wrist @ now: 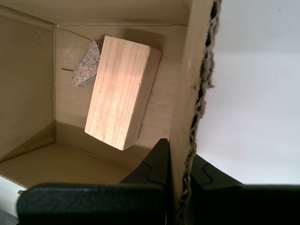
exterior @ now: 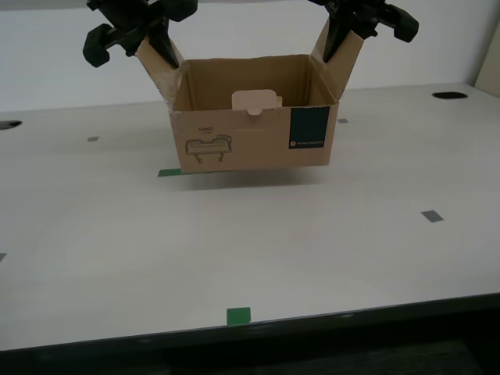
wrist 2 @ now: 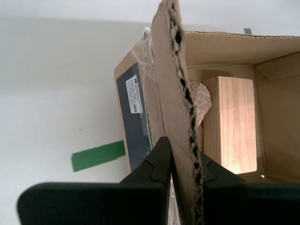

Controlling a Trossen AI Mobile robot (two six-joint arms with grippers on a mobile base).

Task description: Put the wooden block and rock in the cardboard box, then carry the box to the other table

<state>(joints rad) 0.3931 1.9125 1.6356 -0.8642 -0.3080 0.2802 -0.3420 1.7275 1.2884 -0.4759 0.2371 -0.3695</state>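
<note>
Cardboard box (exterior: 254, 137) was held by both raised side flaps, one arm on each. My second gripper (wrist 2: 183, 174) had its jaws clamped on one flap edge; my first gripper (wrist: 179, 169) had its jaws clamped on the opposite flap. Which arm was which in the exterior view: cannot tell for sure.

Wooden block (wrist: 123, 92) lay inside on the box floor, and the rock (wrist: 86, 65) sat just beside it, toward a corner, apparently touching. Both were loaded, so the packing part looked done. From the exterior view neither was visible behind the front wall.

The box appeared slightly lifted off the pale surface (exterior: 234, 250), with a shadow under it and a green tape mark (exterior: 169, 173) at its lower corner on the exterior view's left. Grey tape squares meant this was not the destination; the other table was not in view.

Step in hand, by judgement: carrying. To do it well: keep both grips level and moving together, so the flaps do not tear or fold. The corrugated edges already looked ragged. Avoid tilting; the block and rock could slide. Move the base smoothly, with no jerks.
</note>
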